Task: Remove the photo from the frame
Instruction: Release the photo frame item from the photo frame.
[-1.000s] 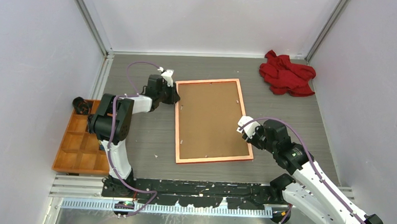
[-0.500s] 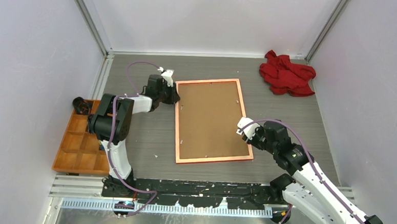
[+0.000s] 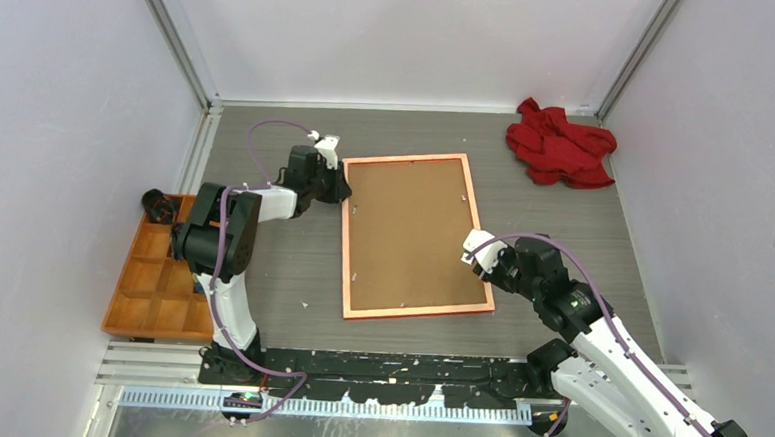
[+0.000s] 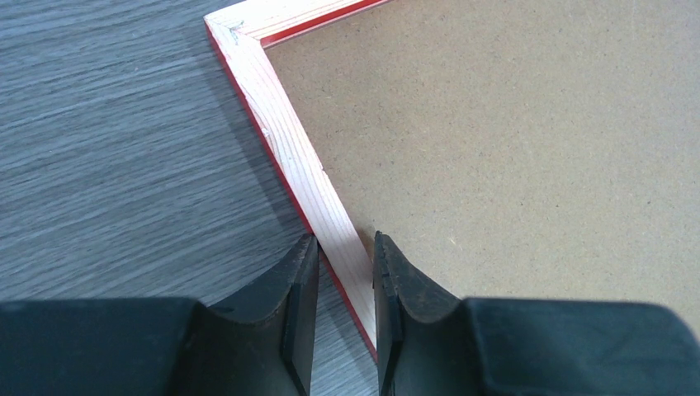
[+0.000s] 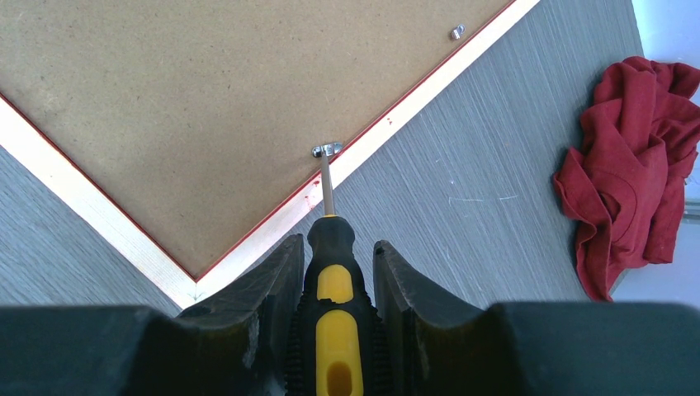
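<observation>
The red frame [image 3: 345, 246] lies face down on the table, its pale back rim [image 4: 289, 136] up. The brown backing board [image 3: 413, 230] fills it, so the photo is hidden. My left gripper [image 3: 341, 188] sits at the frame's left rim near the far corner, and its jaws [image 4: 345, 264] are closed astride that rim. My right gripper [image 3: 482, 256] is at the right rim, shut [image 5: 337, 252] on a black-and-yellow screwdriver [image 5: 334, 280]. The screwdriver's tip touches a small metal tab [image 5: 327, 149] at the board's edge.
A crumpled red cloth [image 3: 560, 142] lies at the far right. An orange compartment tray [image 3: 155, 281] stands at the left edge, with a dark object [image 3: 157, 206] at its far end. A second metal tab [image 5: 456, 32] sits further along the right rim.
My right gripper with the screwdriver has stayed in place at the right rim. The left gripper and the frame have not moved.
</observation>
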`<state>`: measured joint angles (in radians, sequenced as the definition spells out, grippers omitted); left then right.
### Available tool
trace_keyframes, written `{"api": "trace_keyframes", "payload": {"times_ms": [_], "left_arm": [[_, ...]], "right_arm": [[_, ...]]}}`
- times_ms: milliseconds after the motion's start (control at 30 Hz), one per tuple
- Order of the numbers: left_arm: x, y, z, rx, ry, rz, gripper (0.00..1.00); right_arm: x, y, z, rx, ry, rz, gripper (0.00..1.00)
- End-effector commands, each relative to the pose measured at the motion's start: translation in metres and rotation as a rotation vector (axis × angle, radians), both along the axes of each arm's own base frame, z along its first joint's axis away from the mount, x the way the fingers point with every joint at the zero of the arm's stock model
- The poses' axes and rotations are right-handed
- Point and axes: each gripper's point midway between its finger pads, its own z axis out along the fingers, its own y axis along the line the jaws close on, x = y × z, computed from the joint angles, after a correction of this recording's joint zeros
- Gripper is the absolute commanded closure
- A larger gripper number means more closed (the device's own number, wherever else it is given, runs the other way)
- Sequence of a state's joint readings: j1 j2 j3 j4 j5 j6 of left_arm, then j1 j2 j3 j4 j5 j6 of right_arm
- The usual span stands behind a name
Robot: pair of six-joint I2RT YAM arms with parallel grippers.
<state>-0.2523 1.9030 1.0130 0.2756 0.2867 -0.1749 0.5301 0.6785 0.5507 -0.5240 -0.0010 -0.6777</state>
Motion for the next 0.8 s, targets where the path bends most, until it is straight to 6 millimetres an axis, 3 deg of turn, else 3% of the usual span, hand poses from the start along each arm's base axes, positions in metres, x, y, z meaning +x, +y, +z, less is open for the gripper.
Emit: {"api": "trace_keyframes", "payload": {"times_ms": [0, 767], "left_arm": [[-0.0156, -0.01, -0.0058, 0.022, 0.037, -0.076, 1.0], [-0.0158, -0.0103, -0.0056, 0.022, 0.036, -0.079, 0.99]], "right_arm": [[0.0085, -0.0042, 0.0041, -0.016, -0.044, -0.024, 0.99], [0.0086, 0.0006, 0.007, 0.013, -0.031, -0.022, 0.99]]}}
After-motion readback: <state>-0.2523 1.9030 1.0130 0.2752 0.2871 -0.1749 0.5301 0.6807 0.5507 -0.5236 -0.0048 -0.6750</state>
